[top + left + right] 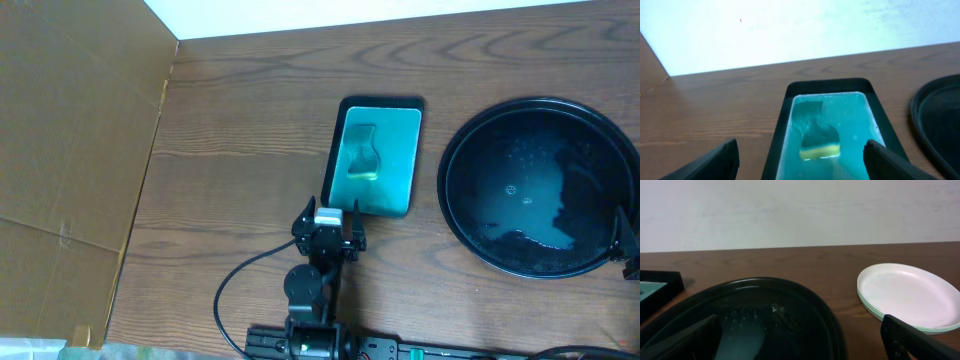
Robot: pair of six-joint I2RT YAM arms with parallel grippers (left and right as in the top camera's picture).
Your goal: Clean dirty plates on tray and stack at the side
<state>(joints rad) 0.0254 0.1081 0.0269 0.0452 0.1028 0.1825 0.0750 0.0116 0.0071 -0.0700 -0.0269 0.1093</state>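
The round black tray (540,185) lies at the table's right, wet with droplets and with no plate on it. It also fills the lower left of the right wrist view as the tray (765,315). A stack of white plates (910,295) rests on the wood just right of it, outside the overhead view. My right gripper (800,347) hangs open over the tray's near rim, nothing between its fingers (685,340). My left gripper (330,215) stands open at the near end of the teal tray, empty, also shown as the gripper (801,160).
The teal rectangular tray (405,165) with a black rim sits mid-table and holds a green-and-yellow sponge (362,160), also visible as the sponge (820,142). A brown cardboard panel (70,150) covers the left side. A black cable (240,280) loops by the left arm's base.
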